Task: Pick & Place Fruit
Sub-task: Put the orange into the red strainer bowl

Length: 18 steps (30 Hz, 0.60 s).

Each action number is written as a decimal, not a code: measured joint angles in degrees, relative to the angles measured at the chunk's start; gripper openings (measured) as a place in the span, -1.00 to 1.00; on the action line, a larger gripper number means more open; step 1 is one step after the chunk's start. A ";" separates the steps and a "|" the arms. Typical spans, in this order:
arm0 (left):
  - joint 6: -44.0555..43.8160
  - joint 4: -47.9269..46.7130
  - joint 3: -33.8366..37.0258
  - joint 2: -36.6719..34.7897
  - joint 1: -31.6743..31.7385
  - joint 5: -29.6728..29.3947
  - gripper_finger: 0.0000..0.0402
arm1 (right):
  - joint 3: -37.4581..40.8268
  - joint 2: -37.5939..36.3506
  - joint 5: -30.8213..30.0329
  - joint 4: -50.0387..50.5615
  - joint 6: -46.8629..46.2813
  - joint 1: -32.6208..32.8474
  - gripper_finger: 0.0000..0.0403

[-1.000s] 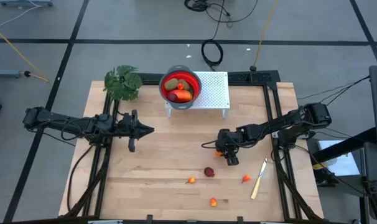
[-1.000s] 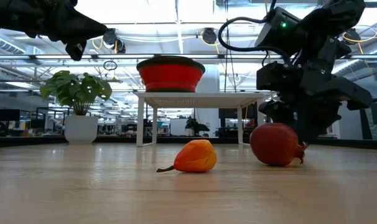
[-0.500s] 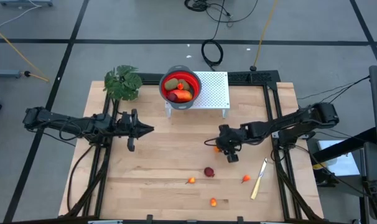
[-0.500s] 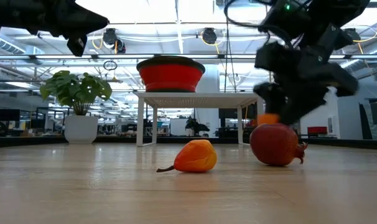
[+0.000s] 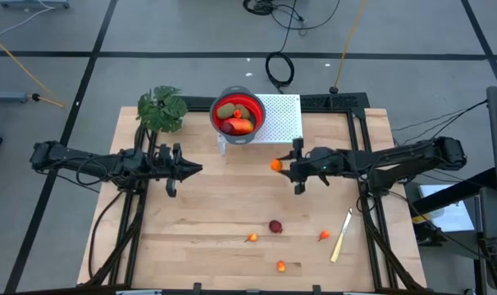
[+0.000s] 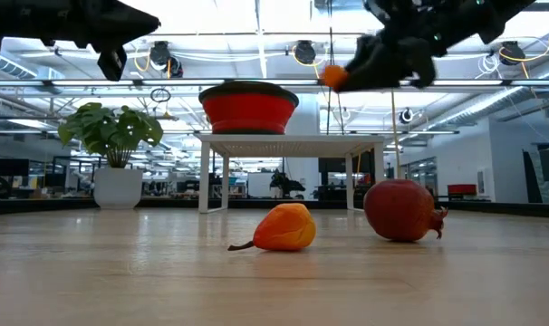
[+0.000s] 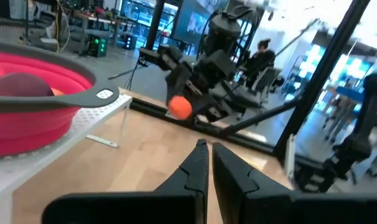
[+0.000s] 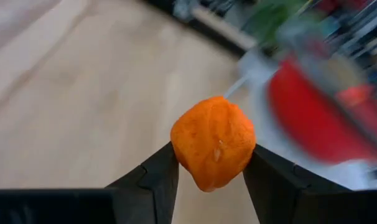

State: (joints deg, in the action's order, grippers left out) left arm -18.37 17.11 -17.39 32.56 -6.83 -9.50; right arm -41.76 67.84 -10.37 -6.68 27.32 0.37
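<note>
My right gripper [image 5: 281, 166] is shut on a small orange fruit [image 5: 275, 165], high above the table, to the right of the red bowl [image 5: 239, 107]. The bowl stands on a white perforated stand [image 5: 283, 121] and holds olive-brown, dark red and red-orange fruits. A dark red round fruit [image 5: 275, 226] and three small orange and red bits [image 5: 251, 238] [image 5: 281, 265] [image 5: 323, 236] lie on the table. My left gripper [image 5: 198, 171] is shut and empty, at the table's left, well above it [image 6: 152, 23]. My right gripper pinches the small orange fruit's two sides [image 8: 183, 155] between its two fingertips. The fingers come slanting down from the table's right, pointing left. The fruit is lifted clear of the table [image 6: 332, 76], about level with the bowl's rim.
A pale-handled knife [image 5: 341, 236] lies at the table's right front. A leafy green plant [image 5: 161, 109] in a white pot stands at the far left. Bare wood lies between the arms.
My right gripper has risen from low over the table with the orange fruit held between its fingers. It has gone toward the table's far edge and left, toward the red bowl, and has tipped up toward level, still slanting down. The fruits on the table have stayed.
</note>
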 joint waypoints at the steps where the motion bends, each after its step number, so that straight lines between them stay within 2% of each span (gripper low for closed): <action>1: -0.89 0.43 -0.01 0.00 0.00 0.02 -0.90 | 0.00 -0.32 -1.11 -1.88 1.83 -0.05 -0.22; 9: -9.30 1.69 -0.02 0.04 0.00 0.03 -0.90 | -0.02 -0.66 -11.61 -15.13 18.12 -0.03 -0.23; 18: -16.68 2.88 0.00 0.07 0.00 -2.73 -0.90 | -0.02 -0.66 -22.31 -18.84 32.59 -0.03 -0.23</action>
State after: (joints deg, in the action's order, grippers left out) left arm -35.05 19.99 -17.39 32.62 -6.83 -12.23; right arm -41.78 67.18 -32.69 -25.52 59.91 0.34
